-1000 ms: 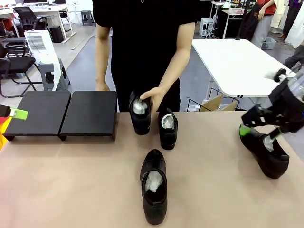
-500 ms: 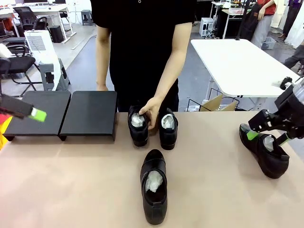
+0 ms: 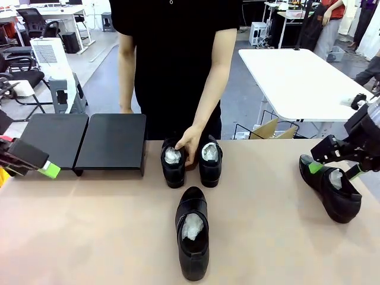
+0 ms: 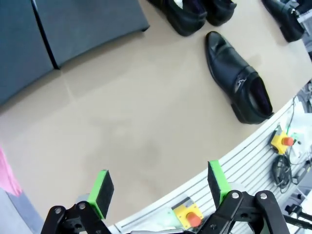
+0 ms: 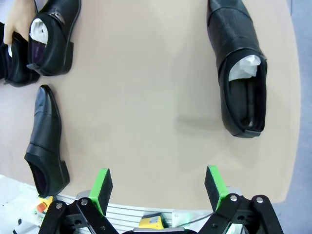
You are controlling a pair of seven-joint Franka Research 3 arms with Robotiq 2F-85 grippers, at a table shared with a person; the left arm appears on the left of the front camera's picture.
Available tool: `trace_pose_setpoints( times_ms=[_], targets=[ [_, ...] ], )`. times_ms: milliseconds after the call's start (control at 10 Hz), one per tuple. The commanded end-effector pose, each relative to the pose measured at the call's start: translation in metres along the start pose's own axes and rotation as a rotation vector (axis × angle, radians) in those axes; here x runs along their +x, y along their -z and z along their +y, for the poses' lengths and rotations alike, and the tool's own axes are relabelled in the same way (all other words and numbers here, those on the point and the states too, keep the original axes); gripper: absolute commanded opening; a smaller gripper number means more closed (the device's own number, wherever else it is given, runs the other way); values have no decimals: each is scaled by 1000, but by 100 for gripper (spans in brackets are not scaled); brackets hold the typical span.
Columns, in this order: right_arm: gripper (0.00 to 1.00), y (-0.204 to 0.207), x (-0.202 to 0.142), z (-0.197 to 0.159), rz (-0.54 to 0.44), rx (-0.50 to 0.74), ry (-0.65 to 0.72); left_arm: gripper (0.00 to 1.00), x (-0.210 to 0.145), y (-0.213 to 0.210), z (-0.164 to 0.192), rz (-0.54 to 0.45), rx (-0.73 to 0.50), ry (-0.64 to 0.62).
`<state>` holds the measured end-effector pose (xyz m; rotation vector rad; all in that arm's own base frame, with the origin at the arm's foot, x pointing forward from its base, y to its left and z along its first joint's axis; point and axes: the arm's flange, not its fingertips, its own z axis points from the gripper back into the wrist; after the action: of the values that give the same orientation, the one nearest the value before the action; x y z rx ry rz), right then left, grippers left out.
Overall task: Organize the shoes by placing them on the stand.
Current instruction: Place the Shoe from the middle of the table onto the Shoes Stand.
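The left hand (image 3: pixel 46 168) is seen in the front view at the desk's left edge, just in front of the stand (image 3: pixel 113 139), its fingers spread and nothing grasped. The right hand (image 3: pixel 334 171) is likewise released and empty, raised close over the right-side shoe (image 3: pixel 339 202). A pair of shoes (image 3: pixel 210 161) is set side by side at the far edge of the desk (image 3: pixel 267 243), just right of the stand, and the person's hand (image 3: pixel 190 142) is laid on the left one. The middle shoe (image 3: pixel 192 237) lies alone, heel toward the robot's edge (white paper is stuffed into each).

In the left wrist view, the left hand (image 4: pixel 160 187) is held wide above bare desk (image 4: pixel 122 131). The middle shoe (image 4: pixel 241 80) and the stand (image 4: pixel 73 24) are well beyond it.

In the right wrist view, the right hand (image 5: pixel 158 187) is open over the desk (image 5: pixel 146 97), with the right-side shoe (image 5: pixel 241 73) ahead and apart from the pads.
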<state>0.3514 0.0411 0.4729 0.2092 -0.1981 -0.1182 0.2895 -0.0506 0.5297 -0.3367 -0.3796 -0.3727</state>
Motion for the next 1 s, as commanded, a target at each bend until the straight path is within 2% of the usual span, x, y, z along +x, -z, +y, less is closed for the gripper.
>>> trace_pose_setpoints(
  times_ms=[0,200,300,400,600,700,800,900],
  targets=[
    [100,0,-1,1,2,7,-5,100,-6,16,-11,75,48,-11],
    [100,0,-1,1,2,7,-5,100,-12,58,-79,112,169,-4],
    [100,0,-1,1,2,7,-5,100,-16,70,-111,85,134,-28],
    [100,0,-1,1,2,7,-5,100,-18,75,-127,69,143,-45],
    [100,0,-1,1,2,7,-5,100,-23,86,-155,70,90,-134],
    [100,0,-1,1,2,7,-5,100,-23,91,-164,82,93,-117],
    [100,0,-1,1,2,7,-5,100,-10,74,-160,95,121,-77],
    [100,0,-1,1,2,7,-5,100,-10,74,-160,95,121,-77]
  ],
)
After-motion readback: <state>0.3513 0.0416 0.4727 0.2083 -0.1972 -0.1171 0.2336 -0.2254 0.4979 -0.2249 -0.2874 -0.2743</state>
